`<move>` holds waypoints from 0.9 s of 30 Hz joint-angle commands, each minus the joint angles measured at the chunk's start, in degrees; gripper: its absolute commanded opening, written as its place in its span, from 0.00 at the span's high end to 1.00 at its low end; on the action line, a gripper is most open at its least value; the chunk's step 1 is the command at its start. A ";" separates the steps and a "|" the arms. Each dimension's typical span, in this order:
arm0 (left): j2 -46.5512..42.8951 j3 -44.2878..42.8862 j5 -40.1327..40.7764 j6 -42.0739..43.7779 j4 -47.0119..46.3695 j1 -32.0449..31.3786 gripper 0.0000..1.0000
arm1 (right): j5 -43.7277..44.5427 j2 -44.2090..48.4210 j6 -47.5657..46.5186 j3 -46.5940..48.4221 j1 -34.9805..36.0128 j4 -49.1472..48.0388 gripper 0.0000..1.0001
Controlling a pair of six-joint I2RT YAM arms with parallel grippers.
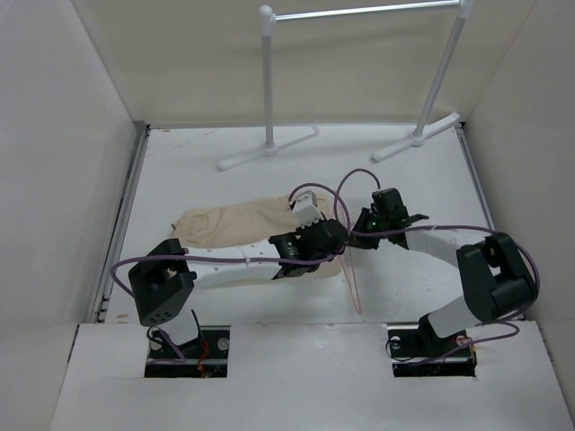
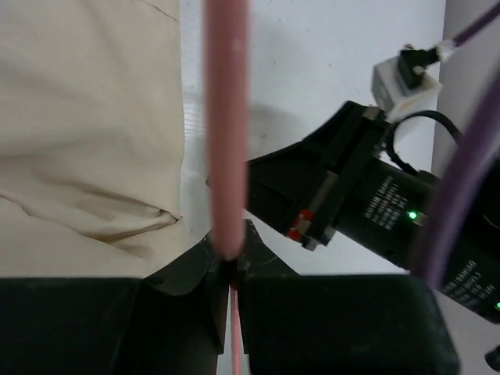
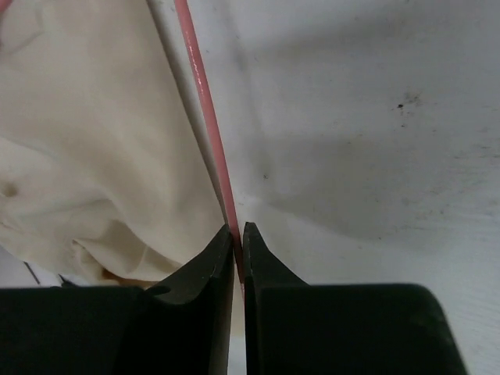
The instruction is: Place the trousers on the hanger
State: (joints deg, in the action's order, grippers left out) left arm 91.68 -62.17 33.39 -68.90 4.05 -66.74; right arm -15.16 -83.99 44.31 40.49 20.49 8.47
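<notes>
Beige at the left: trousers (image 1: 229, 224) laid out flat, a little wrinkled, on the white table (image 1: 180, 171), left of centre and well short of the white rack (image 1: 268, 81) by the back wall. Reaching in from the lower left across the near edge of the cloth, the left gripper (image 1: 340, 251), jaws pinched shut on the thin pink wire of the hanger (image 1: 353, 283). From the left wrist view, the same grip up close (image 2: 232, 273): wire (image 2: 226, 117) rising straight from between the closed jaws, folded cloth (image 2: 86, 117) just to its left, bare table (image 2: 312, 62) to its right, and the black body of the other arm's gripper (image 2: 351, 211) close by. Seen from above, only a short run of the hanger in sight, slanting toward the near edge just right of the trousers; hook and the rest of the triangle hidden under the two wrists. Further right, the right gripper (image 1: 355, 241), angled down from its raised elbow, meeting the left one almost tip to tip. From the right wrist view, jaws (image 3: 238, 246) likewise clamped on the pink wire (image 3: 205, 109), cloth (image 3: 86, 141) lying along its left side, scuffed table (image 3: 375, 117) on the right.
</notes>
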 commanded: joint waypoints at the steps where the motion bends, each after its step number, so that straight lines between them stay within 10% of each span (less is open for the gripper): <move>1: -3.09 2.05 -0.78 -0.79 -6.68 -0.89 0.99 | 0.22 -3.28 1.56 3.62 0.20 -5.04 0.87; 11: -0.71 3.20 -0.16 -0.44 -5.73 1.83 1.00 | 3.81 6.52 2.27 1.44 -0.32 -1.72 0.40; 16: -0.89 3.11 1.15 -0.44 -2.74 1.92 1.00 | 10.05 17.96 0.25 -0.15 -1.20 3.92 0.43; 21: 0.69 3.99 0.45 -0.27 -4.14 2.89 1.00 | 4.81 15.45 -0.46 0.81 0.46 0.41 0.80; 27: 3.24 7.15 -2.09 2.28 -12.48 4.47 1.00 | 2.06 4.63 -0.55 3.28 3.01 -5.21 0.64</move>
State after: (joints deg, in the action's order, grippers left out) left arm 93.89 -56.66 32.01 -68.29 -2.70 -63.18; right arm -10.98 -77.08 44.73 41.30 22.17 8.01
